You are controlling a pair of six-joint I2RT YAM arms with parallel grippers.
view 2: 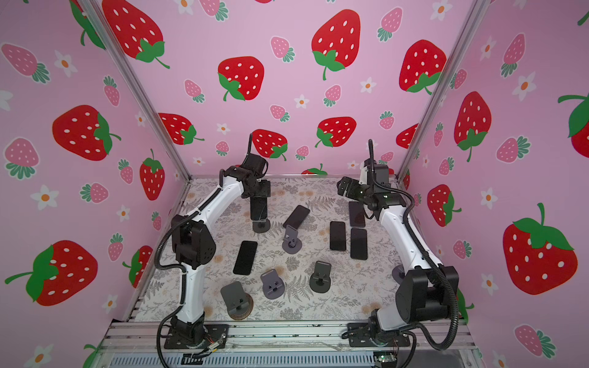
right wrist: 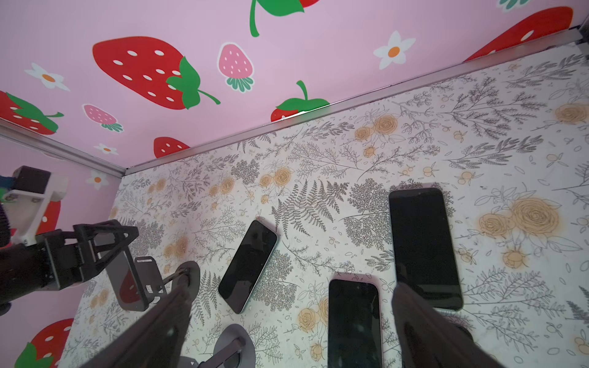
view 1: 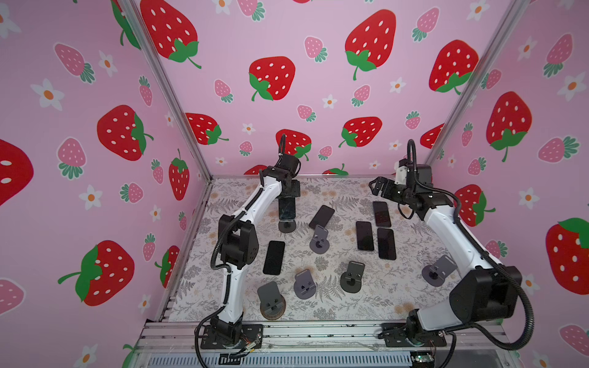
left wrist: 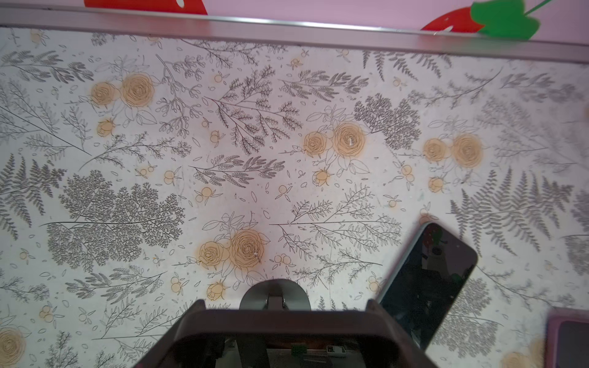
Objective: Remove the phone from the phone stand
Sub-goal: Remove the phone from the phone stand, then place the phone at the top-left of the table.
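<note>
left of centre in a top view, the left hand [view 1: 287,197] is seen clamped on the top edge of the phone [view 1: 286,210], which is lifted off the phone stand [view 1: 287,227] on the desk [view 1: 376,296]; further right, the right hand [view 1: 375,188] is held wide open above flat phones [view 1: 381,214]

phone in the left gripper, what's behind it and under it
Behind the phone is the stand's back plate; below it, the round base. Its lower edge rests on nothing.
</note>
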